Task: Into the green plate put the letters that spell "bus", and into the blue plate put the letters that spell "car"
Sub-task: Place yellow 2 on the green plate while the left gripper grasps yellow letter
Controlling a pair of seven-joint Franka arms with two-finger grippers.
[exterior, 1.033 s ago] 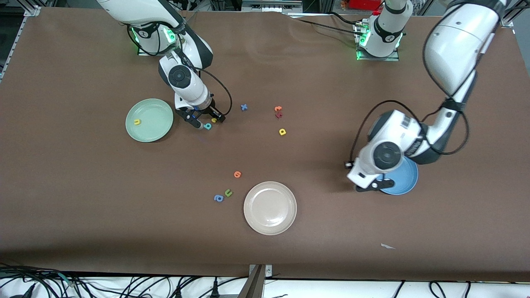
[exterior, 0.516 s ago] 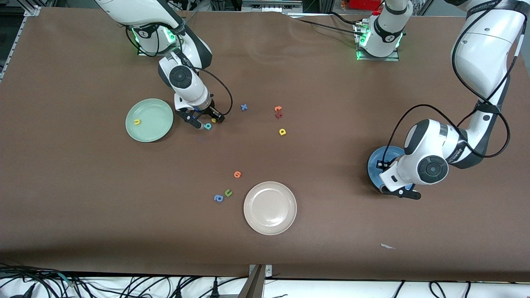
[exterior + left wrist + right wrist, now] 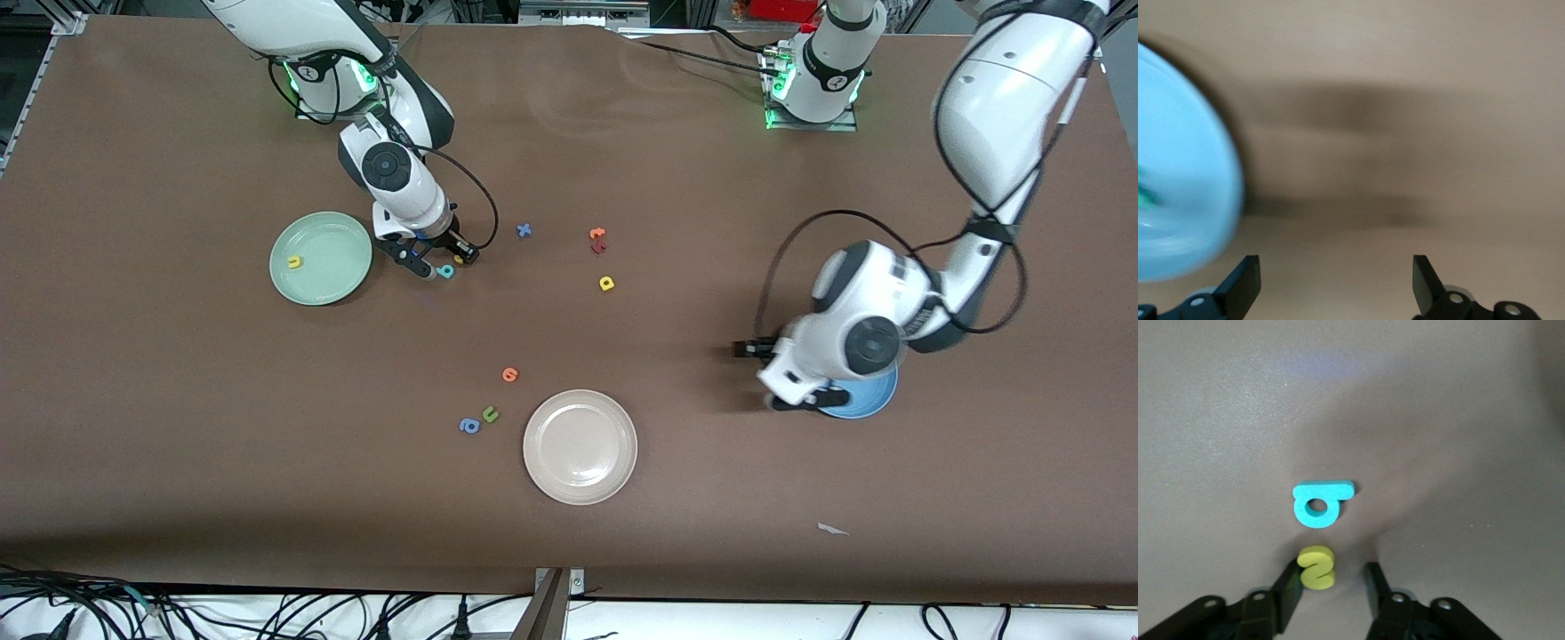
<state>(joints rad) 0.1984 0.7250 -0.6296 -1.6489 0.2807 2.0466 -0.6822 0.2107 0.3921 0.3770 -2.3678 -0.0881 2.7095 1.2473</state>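
Mint-green plate (image 3: pixel 320 259) at right arm's end of worktop (image 3: pixel 178 400), yellow "u" (image 3: pixel 293 261) in it. Right gripper (image 3: pixel 438 261) beside plate, narrowing around yellow "s" (image 3: pixel 1316 567), not yet clamped; teal "b" (image 3: pixel 1319 503) just beside. Left gripper (image 3: pixel 1336 287) spread wide, holding nothing, at rim of blue plate (image 3: pixel 867 396).
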